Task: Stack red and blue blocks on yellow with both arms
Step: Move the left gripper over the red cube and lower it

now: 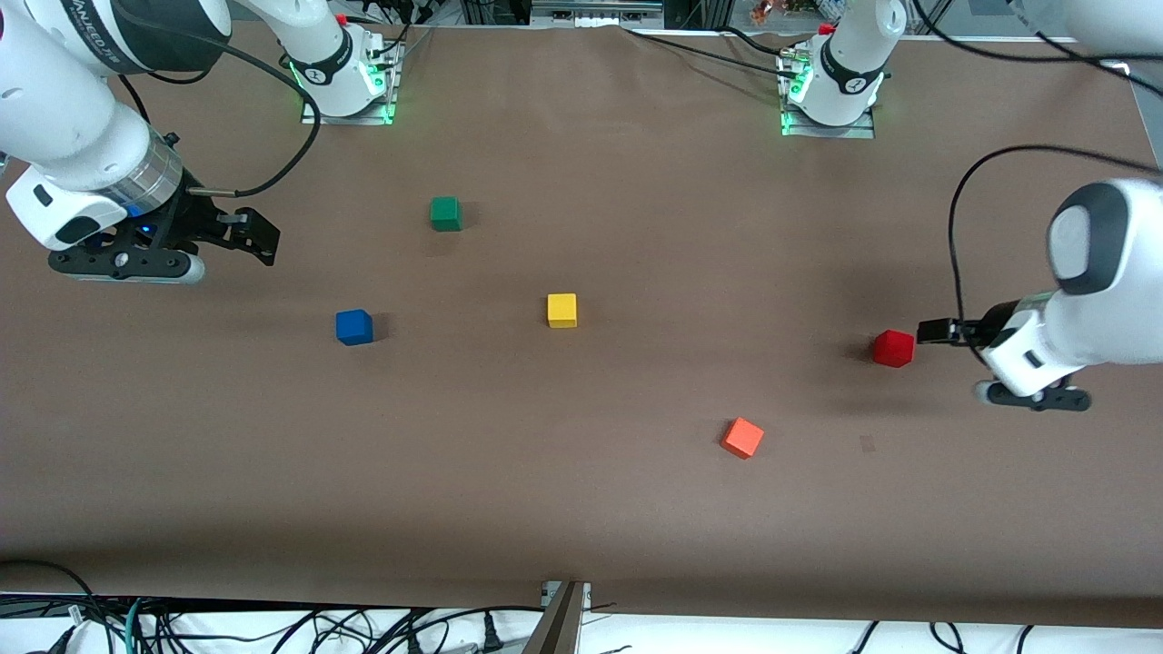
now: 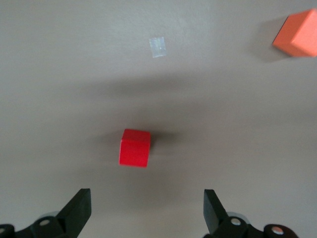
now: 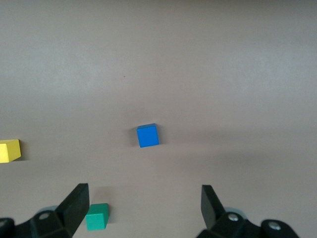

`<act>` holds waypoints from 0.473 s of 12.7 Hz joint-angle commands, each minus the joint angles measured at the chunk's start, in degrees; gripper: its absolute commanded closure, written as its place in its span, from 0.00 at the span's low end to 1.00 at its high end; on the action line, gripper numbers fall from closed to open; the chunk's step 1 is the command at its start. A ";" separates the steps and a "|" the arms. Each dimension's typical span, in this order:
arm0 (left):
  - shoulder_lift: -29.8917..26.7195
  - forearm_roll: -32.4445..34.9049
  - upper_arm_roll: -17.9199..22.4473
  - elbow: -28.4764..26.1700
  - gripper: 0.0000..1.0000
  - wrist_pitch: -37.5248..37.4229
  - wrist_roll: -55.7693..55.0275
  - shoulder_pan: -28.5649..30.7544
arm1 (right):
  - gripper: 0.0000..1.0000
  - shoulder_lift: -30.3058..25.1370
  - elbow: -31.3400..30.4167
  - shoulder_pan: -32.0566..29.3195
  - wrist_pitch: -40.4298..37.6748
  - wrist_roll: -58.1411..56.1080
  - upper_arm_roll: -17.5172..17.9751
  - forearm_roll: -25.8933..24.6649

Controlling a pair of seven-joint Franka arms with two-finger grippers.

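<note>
Five cubes lie apart on the brown tabletop point(image 1: 581, 509), none stacked.

Yellow cube point(image 1: 561, 310): about mid-table, resting flat, nothing on it.

Blue cube point(image 1: 353, 327): toward the right arm's end, roughly level with yellow, well apart from it.

Red cube point(image 1: 893, 348): toward the left arm's end, slightly nearer the front camera than yellow.

Green cube point(image 1: 445, 213): farther from the front camera than blue and yellow, between them across the table.

Orange cube point(image 1: 742, 438): nearest the front camera, between yellow and red across the table.

Left hand point(image 1: 936, 331): released, fingers spread wide, empty. It hangs high above the red cube's level, on the side toward the left arm's end. The left wrist view shows red lying ahead of the two fingertips point(image 2: 79, 206), not between them and not touched.

Right hand point(image 1: 250, 234): released, fingers wide, empty. It is up over bare tabletop near blue. The right wrist view shows blue ahead of the fingertips point(image 3: 77, 203), untouched, with green and yellow at the frame's edges.
</note>
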 commanded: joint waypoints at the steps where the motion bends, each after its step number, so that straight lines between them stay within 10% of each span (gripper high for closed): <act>1: -0.78 0.11 0.14 -7.45 0.00 8.42 5.53 0.08 | 0.00 -0.36 0.24 -0.36 -0.64 0.15 0.26 -0.01; 6: -1.04 0.11 0.14 -20.82 0.00 28.38 13.52 1.31 | 0.00 -0.36 0.24 -0.36 -0.81 0.24 0.26 -0.01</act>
